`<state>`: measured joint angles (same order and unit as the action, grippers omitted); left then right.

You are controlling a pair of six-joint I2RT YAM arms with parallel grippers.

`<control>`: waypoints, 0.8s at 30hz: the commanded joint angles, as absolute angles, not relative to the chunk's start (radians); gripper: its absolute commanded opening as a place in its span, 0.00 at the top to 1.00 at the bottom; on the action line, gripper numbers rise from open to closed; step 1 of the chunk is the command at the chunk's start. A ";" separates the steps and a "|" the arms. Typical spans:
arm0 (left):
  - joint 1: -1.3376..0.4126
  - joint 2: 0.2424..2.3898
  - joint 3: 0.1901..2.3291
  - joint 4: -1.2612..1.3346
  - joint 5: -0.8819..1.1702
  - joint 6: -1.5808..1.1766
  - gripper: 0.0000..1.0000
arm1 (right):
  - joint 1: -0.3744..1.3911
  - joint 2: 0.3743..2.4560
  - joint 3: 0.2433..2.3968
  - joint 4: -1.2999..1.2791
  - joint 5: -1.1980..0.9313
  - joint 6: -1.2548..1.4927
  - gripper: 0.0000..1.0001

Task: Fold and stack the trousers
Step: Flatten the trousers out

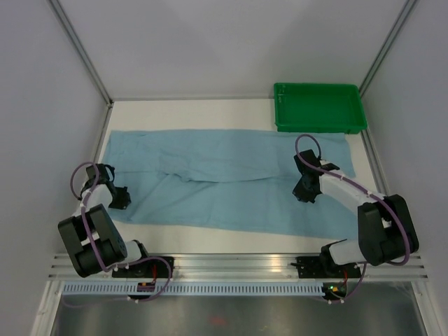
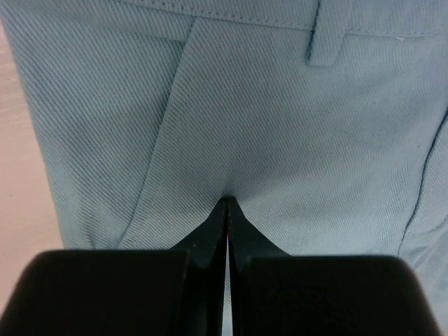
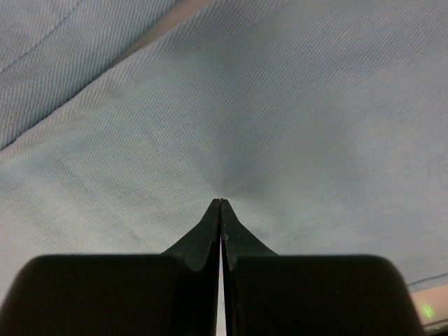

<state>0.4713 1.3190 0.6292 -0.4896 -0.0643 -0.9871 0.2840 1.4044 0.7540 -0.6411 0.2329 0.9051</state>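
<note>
Pale table (image 1: 189,108) boxed in by plain white walls, seen from the near edge where two black-and-white arms are bolted to a metal rail (image 1: 238,264). Just past the rail, the trousers (image 1: 231,182) lie spread flat across the table from left to right, light sky-blue, their waist end at the left and both legs running to the right. The left gripper (image 1: 120,199) sits low at the near left edge of the cloth; its wrist camera shows the two black fingers pressed fully together, tips at the fabric below a belt loop (image 2: 325,38) and beside a slanted pocket seam. Whether any cloth is pinched between them cannot be told. The right gripper (image 1: 304,192) is over the near leg toward the right end, also closed tight with no gap, its tips pointing down at smooth blue cloth, and nothing is visibly held. Farther back, at the far right corner, a green tray (image 1: 319,106) sits just beyond the trousers' far edge.
</note>
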 commanded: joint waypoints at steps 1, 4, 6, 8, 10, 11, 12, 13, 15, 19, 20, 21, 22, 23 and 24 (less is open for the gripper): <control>0.480 1.325 0.614 -0.356 -0.041 -1.080 0.98 | 0.281 1.423 0.742 -0.554 0.222 0.928 1.00; 0.482 1.336 0.626 -0.465 -0.104 -1.111 0.98 | 0.282 1.459 0.718 -0.554 0.213 0.925 1.00; 0.489 1.336 0.623 -0.530 -0.167 -1.141 0.98 | 0.282 1.470 0.681 -0.554 0.213 0.931 1.00; 0.511 1.344 0.594 -0.514 -0.149 -1.118 0.98 | 0.282 1.470 0.641 -0.548 0.209 0.945 1.00; 0.531 1.356 0.553 -0.451 -0.098 -1.092 0.98 | 0.282 1.462 0.621 -0.545 0.201 0.951 1.00; 0.550 1.364 0.537 -0.418 -0.022 -1.057 0.98 | 0.282 1.451 0.612 -0.546 0.201 0.956 1.00; 0.552 1.374 0.541 -0.405 -0.008 -1.040 0.98 | 0.282 1.447 0.612 -0.554 0.201 0.956 1.00; 0.557 1.374 0.540 -0.403 0.030 -1.013 0.98 | 0.282 1.439 0.612 -0.561 0.204 0.956 1.00; 0.574 1.359 0.523 -0.417 0.047 -1.009 0.98 | 0.282 1.421 0.612 -0.577 0.207 0.956 1.00; 0.607 1.293 0.474 -0.494 0.048 -1.012 0.98 | 0.282 1.393 0.582 -0.609 0.204 0.969 1.00; 0.614 1.279 0.468 -0.514 0.034 -1.011 0.98 | 0.282 1.385 0.575 -0.614 0.203 0.974 1.00; 0.617 1.267 0.462 -0.534 0.017 -1.009 0.98 | 0.282 1.367 0.568 -0.626 0.201 0.979 1.00; 0.624 1.247 0.460 -0.560 0.005 -0.988 0.98 | 0.282 1.358 0.558 -0.630 0.204 0.976 1.00; 0.626 1.244 0.459 -0.571 0.005 -0.977 0.98 | 0.282 1.345 0.554 -0.643 0.206 0.979 1.00; 0.630 1.238 0.457 -0.572 0.005 -0.962 0.98 | 0.282 1.327 0.551 -0.650 0.209 0.982 1.00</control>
<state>0.6140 1.2392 0.5045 -0.4110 0.0734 -1.0462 0.2832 1.3304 0.6186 -0.5011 0.2180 0.9676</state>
